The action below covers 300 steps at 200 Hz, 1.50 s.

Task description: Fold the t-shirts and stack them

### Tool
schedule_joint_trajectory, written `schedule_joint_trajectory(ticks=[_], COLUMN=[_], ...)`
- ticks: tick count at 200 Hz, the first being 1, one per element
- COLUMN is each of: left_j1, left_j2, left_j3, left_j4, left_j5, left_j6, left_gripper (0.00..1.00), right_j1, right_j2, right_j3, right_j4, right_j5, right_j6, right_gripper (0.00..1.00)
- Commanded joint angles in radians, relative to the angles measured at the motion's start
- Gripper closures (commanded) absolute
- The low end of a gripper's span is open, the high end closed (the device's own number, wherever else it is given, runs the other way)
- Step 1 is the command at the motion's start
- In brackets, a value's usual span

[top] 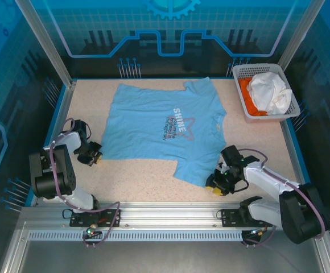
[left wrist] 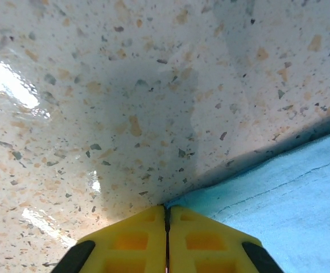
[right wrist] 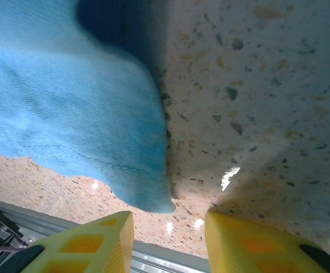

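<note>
— Start nearest. How are the arms posed?

— Both are folded low over the table (top: 153, 179). The left gripper (top: 91, 154) sits at about 8 o'clock on the tabletop and the right gripper (top: 217, 185) at about 5 o'clock, each tipped down at the surface.

— And the fingers?

— In the left wrist view the yellow fingers (left wrist: 125, 239) are pressed together, with only a thin seam between them. The cloth's corner reaches their tips, but I cannot tell whether any of it is caught. In the right wrist view the fingers (right wrist: 91, 242) stand apart, with a corner of cloth hanging just ahead of the gap and bare table beside it.

— And the shirt?

— The light blue t-shirt (top: 148, 119) lies spread chest-up in the middle of the table. Its hem is toward 9 o'clock, its neck toward 3, and one sleeve points to 12 and the other to 6. The white lettering (top: 183, 115) and star outline (top: 191, 129) read sideways.

— What are the counts?

— Two arms and one blue shirt on the table. Far off at 2 o'clock is one basket (top: 256, 68) holding one crumpled white t-shirt (top: 270, 91) on top of one orange t-shirt (top: 246, 94)
</note>
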Motion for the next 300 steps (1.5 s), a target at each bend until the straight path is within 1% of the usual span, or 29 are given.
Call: schedule_joint_trajectory(ticks=[1, 46, 74, 94, 134, 166, 192, 210, 222, 233, 240, 244, 248, 251, 267, 279, 300], left_j1=[-0.003, -0.004, -0.004, -0.003, -0.004, -0.004, -0.007, -0.007, -0.008, -0.010, -0.013, -0.017, -0.022, -0.027, -0.056, -0.077, -0.096], left_j2=[0.024, 0.012, 0.004, 0.003, 0.011, 0.018, 0.030, 0.036, 0.034, 0.028, 0.024, 0.023, 0.021, 0.019, 0.017, 0.017, -0.023], left_j3=[-0.008, -0.009, -0.014, -0.010, -0.006, -0.006, -0.006, 0.003, 0.005, 0.003, 0.003, 0.003, 0.004, 0.005, 0.017, 0.030, 0.010], left_j4=[0.063, 0.058, 0.057, 0.056, 0.057, 0.063, 0.066, 0.059, 0.052, 0.049, 0.045, 0.041, 0.035, 0.029, -0.016, -0.057, -0.088], left_j5=[0.036, 0.036, 0.036, 0.037, 0.043, 0.050, 0.055, 0.056, 0.054, 0.051, 0.046, 0.042, 0.036, 0.031, -0.010, -0.038, -0.042], left_j6=[0.018, 0.025, 0.030, 0.030, 0.030, 0.031, 0.029, 0.030, 0.030, 0.031, 0.032, 0.034, 0.036, 0.038, 0.051, 0.055, 0.053], left_gripper=[0.94, 1.00, 1.00, 1.00, 1.00, 1.00, 1.00, 1.00, 1.00, 1.00, 1.00, 1.00, 1.00, 1.00, 1.00, 1.00, 1.00], right_j1=[0.016, 0.019, 0.021, 0.028, 0.039, 0.042, 0.042, 0.042, 0.044, 0.043, 0.044, 0.043, 0.043, 0.044, 0.044, 0.048, 0.068], right_j2=[0.030, 0.106, 0.140, 0.143, 0.138, 0.121, 0.159, 0.192, 0.186, 0.169, 0.155, 0.147, 0.139, 0.135, 0.113, 0.094, 0.041], right_j3=[0.039, 0.068, 0.088, 0.098, 0.116, 0.106, 0.107, 0.112, 0.112, 0.112, 0.113, 0.114, 0.112, 0.109, 0.088, 0.065, 0.055], right_j4=[0.030, 0.049, 0.061, 0.074, 0.056, 0.048, 0.044, 0.045, 0.042, 0.023, 0.001, -0.012, -0.027, -0.040, -0.106, -0.117, -0.162], right_j5=[0.011, 0.014, 0.009, 0.006, 0.006, 0.030, 0.061, 0.053, 0.050, 0.060, 0.070, 0.075, 0.083, 0.090, 0.115, 0.085, 0.094], right_j6=[-0.014, -0.035, -0.048, -0.042, -0.037, -0.026, -0.028, -0.028, -0.024, -0.026, -0.028, -0.030, -0.029, -0.030, -0.018, -0.008, 0.033], right_gripper=[0.62, 0.66, 0.71, 0.72, 0.73, 0.73, 0.74, 0.80, 0.81, 0.85, 0.89, 0.94, 0.96, 1.00, 1.00, 1.00, 1.00])
